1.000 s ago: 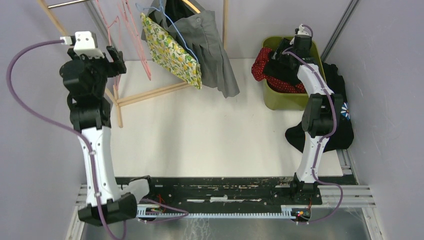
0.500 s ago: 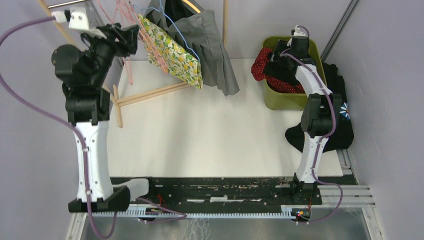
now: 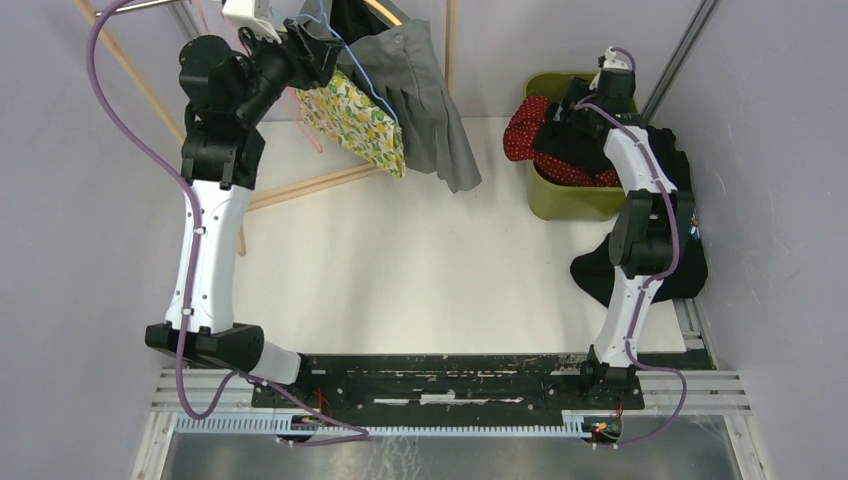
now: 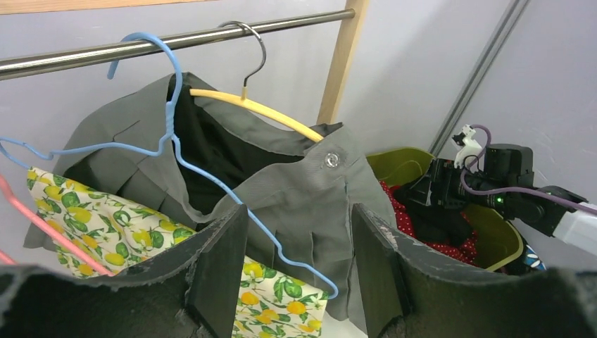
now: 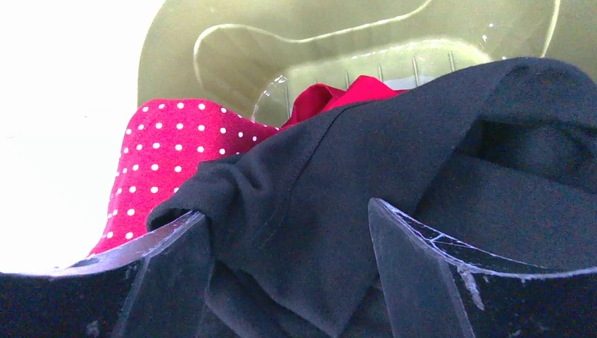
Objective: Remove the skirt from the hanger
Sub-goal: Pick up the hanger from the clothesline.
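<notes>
Skirt (image 4: 310, 201) of plain grey cloth hangs at the back of the table on a yellow hanger (image 4: 257, 113), whose metal hook sits over the steel rail (image 4: 105, 55). Its long axis runs straight down: waistband up across the hanger's arm, pleated hem toward the tabletop. From the overhead camera it appears as a grey strip slanting from the rail toward the near right. The waistband gapes, showing a dark inside, and carries one silver snap at its right end; pleats start just below. A blue wire hanger (image 4: 204, 176) crosses in front of the skirt, and a lemon-print cloth (image 4: 91, 222) hangs to the left, overlapping its lower edge. The left gripper (image 4: 296, 211) is raised in front of these clothes, fingers parted with nothing between them, the blue wire and grey cloth showing through the gap. The right gripper (image 5: 285, 225) is over the green bin (image 5: 211, 42), fingers spread wide above a black garment (image 5: 422, 141) lying beside red dotted cloth (image 5: 169, 141).
</notes>
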You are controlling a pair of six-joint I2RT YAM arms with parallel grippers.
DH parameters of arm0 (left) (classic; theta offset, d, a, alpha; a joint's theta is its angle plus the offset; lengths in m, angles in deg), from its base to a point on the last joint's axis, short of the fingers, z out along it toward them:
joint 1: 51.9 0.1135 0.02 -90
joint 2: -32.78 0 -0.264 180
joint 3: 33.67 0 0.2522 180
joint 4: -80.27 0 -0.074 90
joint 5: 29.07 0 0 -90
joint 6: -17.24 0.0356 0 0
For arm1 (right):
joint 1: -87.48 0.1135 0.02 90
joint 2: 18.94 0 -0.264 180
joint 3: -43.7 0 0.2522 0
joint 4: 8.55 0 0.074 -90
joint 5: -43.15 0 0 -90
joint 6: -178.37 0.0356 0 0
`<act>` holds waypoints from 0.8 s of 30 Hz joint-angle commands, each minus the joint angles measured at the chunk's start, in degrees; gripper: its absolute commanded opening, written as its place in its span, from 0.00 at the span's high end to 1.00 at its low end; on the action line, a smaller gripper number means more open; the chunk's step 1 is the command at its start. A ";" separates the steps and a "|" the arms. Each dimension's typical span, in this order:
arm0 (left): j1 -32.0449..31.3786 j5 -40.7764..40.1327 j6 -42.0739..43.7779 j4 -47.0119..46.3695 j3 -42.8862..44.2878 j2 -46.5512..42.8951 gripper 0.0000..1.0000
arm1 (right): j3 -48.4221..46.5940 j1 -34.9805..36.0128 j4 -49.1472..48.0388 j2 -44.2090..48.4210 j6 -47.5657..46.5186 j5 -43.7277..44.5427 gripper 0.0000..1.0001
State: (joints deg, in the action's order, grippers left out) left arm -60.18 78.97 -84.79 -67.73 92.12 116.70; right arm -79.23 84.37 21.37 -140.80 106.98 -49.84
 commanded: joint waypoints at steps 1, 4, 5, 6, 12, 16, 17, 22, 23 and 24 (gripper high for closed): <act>-0.46 -1.52 -2.16 -1.59 1.03 -0.03 0.38 | -4.08 0.15 0.80 5.75 -0.41 -1.90 0.18; -0.82 -3.58 -2.67 -1.74 0.29 1.32 0.39 | -5.72 0.66 2.16 6.54 -1.73 -3.72 0.19; -1.10 -4.92 -2.51 -1.86 -0.23 1.74 0.39 | -6.37 0.82 2.69 6.75 -2.49 -4.19 0.19; -1.24 -6.27 -2.41 -2.43 -1.03 2.14 0.39 | -7.26 1.03 3.40 6.88 -3.31 -4.70 0.19; -1.93 -10.54 -2.40 -4.83 -1.75 7.04 0.40 | -12.08 1.94 5.74 7.58 -6.37 -7.66 0.19; -2.79 -12.04 -1.81 -4.97 2.01 11.51 0.41 | -13.75 2.38 6.07 7.96 -6.40 -9.73 0.20; -2.89 -12.33 -1.58 -4.90 2.96 12.41 0.41 | -13.98 2.52 6.15 8.00 -6.41 -10.06 0.20; -2.97 -13.84 -0.62 -4.59 6.92 15.89 0.40 | -14.64 2.80 5.99 7.73 -6.07 -10.85 0.20; -3.04 -14.24 -0.36 -4.42 7.63 16.50 0.40 | -14.71 2.83 5.96 7.65 -6.05 -11.06 0.20; -3.11 -14.52 -0.16 -3.97 8.41 17.09 0.40 | -14.76 2.88 5.86 7.57 -5.92 -11.08 0.20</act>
State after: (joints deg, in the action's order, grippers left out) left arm -62.97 66.86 -84.93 -69.28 94.87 133.62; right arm -91.12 87.12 28.02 -135.67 101.51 -59.43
